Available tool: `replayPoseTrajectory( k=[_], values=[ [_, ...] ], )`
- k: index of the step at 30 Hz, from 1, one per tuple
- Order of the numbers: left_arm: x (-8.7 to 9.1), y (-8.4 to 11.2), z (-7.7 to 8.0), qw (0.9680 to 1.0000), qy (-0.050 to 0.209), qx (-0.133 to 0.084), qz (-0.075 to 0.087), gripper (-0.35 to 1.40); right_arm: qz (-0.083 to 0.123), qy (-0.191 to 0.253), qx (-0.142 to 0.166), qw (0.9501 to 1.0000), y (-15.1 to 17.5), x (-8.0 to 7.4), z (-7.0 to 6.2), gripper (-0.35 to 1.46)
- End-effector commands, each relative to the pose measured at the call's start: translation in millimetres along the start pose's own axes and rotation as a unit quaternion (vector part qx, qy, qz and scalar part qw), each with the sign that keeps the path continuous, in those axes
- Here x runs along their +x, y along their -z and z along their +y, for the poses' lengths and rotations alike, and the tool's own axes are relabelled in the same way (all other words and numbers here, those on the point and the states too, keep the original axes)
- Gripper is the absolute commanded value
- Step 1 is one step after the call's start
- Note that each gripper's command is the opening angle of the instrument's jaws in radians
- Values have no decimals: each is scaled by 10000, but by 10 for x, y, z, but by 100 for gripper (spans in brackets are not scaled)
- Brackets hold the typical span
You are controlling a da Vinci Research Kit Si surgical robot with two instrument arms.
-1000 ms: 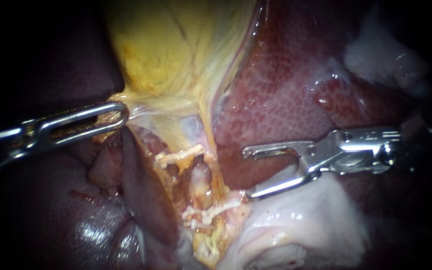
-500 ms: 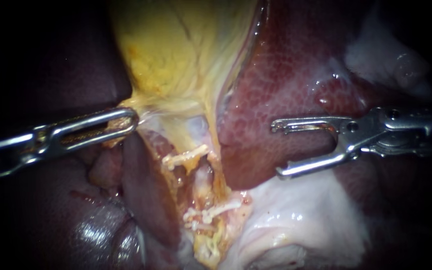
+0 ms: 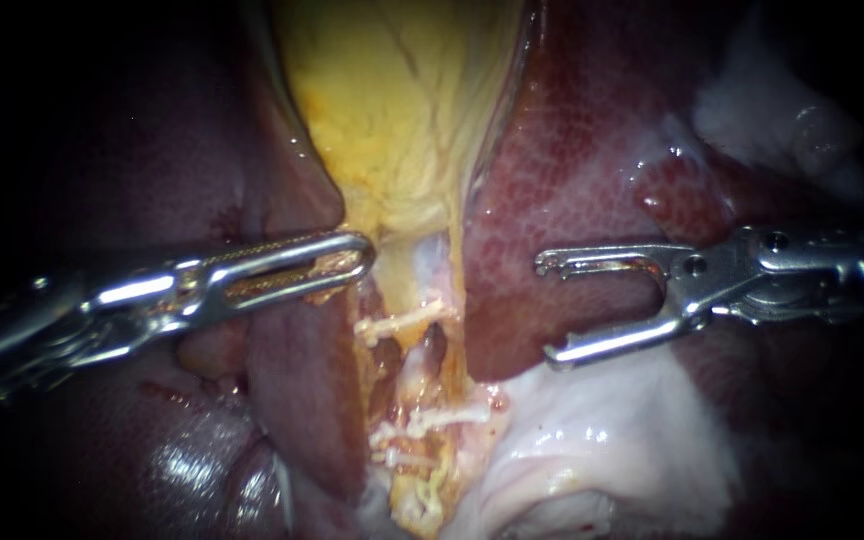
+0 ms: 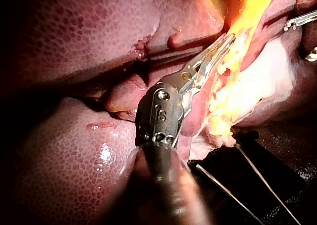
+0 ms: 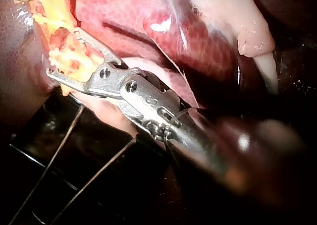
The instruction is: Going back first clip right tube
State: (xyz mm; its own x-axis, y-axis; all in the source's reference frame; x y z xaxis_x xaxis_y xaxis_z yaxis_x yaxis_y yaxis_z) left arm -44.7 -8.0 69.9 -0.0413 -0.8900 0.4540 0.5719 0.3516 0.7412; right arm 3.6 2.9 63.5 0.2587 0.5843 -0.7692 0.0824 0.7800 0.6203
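The yellow gallbladder (image 3: 402,110) hangs down the middle between lobes of dark red liver (image 3: 572,170). Below it runs a pale tube (image 3: 414,368) with white clips across it: one higher up (image 3: 400,322), others lower down (image 3: 430,418). My left instrument (image 3: 357,258) comes in from the left, its jaws shut on yellowish tissue at the gallbladder's lower end; the left wrist view shows the same hold (image 4: 218,49). My right instrument (image 3: 549,308) stands to the right of the tube, jaws wide open and holding nothing, also seen open in its wrist view (image 5: 64,51).
Pale whitish tissue (image 3: 612,440) lies under the right instrument's lower jaw. A glistening liver lobe (image 3: 182,450) fills the lower left. In the wrist views a black surface with thin wires (image 5: 64,150) lies beyond the tissue's edge.
My right instrument has drawn back to the right, away from the tube, with its jaws still open. The left instrument has moved right, carrying the gallbladder's lower end with it.
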Motion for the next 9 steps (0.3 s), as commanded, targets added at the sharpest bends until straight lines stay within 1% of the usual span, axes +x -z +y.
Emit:
replayPoseTrajectory(
  k=[1,9],
  values=[
    [0,1,0,10000,-1,9,7,-35,0,-1,-3,10000,0,0,0,60],
    [-1,2,1,10000,-6,39,23,-35,1,-2,-8,10000,-2,1,0,60]
  ],
)
